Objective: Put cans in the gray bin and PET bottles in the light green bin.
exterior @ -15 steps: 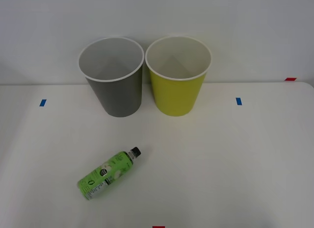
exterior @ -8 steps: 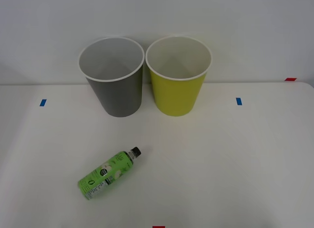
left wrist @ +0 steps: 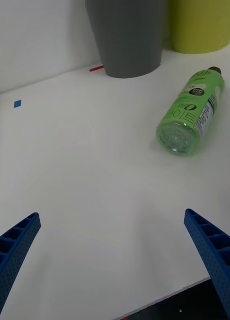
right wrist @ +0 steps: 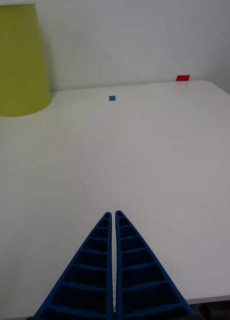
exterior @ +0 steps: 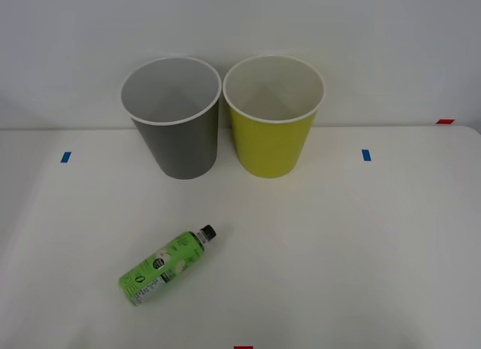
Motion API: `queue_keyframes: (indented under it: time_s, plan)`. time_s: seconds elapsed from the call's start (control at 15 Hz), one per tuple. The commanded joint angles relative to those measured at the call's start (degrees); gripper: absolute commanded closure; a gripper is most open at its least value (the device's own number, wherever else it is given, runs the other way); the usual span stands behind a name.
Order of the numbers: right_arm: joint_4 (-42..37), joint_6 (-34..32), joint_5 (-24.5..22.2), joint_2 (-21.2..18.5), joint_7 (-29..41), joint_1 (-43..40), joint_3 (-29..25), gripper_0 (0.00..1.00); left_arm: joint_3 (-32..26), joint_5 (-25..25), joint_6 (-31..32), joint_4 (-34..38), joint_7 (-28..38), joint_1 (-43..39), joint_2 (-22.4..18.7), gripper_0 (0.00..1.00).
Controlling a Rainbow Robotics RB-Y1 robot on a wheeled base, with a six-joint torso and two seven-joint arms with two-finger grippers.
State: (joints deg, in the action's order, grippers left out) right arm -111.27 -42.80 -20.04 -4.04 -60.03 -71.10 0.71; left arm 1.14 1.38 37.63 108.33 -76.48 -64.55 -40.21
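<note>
PET bottle (exterior: 165, 265) lying on its side on white worktop (exterior: 361, 244), cap aimed toward light green bin (exterior: 274, 116), gray bin just beside that one, both upright at the far edge. Left pincer (left wrist: 115, 260) spread wide, low over the near worktop edge with bottle base ahead and off to one side; right pincer (right wrist: 114, 270) clenched empty, parked on the far-right side. Risks: round bottle rolling off under an off-centre pinch, slick label slipping, or drop into the adjacent gray bin by mistake.
</note>
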Motion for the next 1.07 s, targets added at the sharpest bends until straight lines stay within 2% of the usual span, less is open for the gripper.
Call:
queue_keyframes:
  time_s: [0.07, 0.13, 0.33, 0.87, 1.07]
  plan:
    - [0.00, 0.00, 0.00, 0.00, 0.00, 0.00, 0.00, 1.00, 0.09, 0.29, -0.63, -0.14, 0.45, 2.76, -5.32, 0.00]
    - [0.00, 0.00, 0.00, 0.00, 0.00, 0.00, 0.00, 1.00, 0.18, 0.55, -1.07, -0.05, 0.63, 3.73, -6.81, 0.00]
    - [0.00, 0.00, 0.00, 0.00, 0.00, 0.00, 0.00, 1.00, 0.27, 0.55, -11.62, 6.28, 1.51, 6.46, -10.33, 0.00]
    - [0.00, 0.00, 0.00, 0.00, 0.00, 0.00, 0.00, 1.00, 0.18, 0.55, -34.99, 25.44, 2.56, 5.93, -13.75, 0.00]
    - [0.00, 0.00, 0.00, 0.00, 0.00, 0.00, 0.00, 1.00, 0.27, 1.17, -45.01, 30.45, 2.56, 8.21, -15.51, 0.00]
